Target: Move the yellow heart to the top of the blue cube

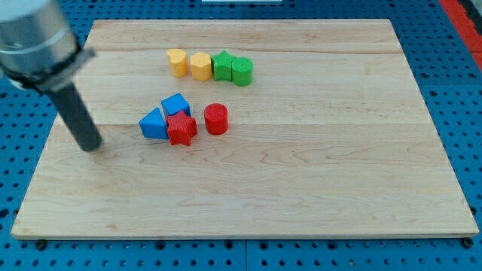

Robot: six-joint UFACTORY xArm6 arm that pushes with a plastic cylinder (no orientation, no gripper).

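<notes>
The yellow heart (pixel 177 62) lies near the view's top, at the left end of a row of blocks. The blue cube (pixel 175 105) sits below it near the board's middle, touching a blue triangular block (pixel 154 124) and a red star (pixel 181 129). My tip (pixel 92 146) rests on the board at the view's left, well left of the blue triangular block and below-left of the yellow heart, touching no block.
A yellow hexagon (pixel 200 65), a green star (pixel 223 65) and a green cylinder (pixel 242 71) continue the row right of the heart. A red cylinder (pixel 216 119) stands right of the red star. The wooden board (pixel 301 188) lies on a blue perforated table.
</notes>
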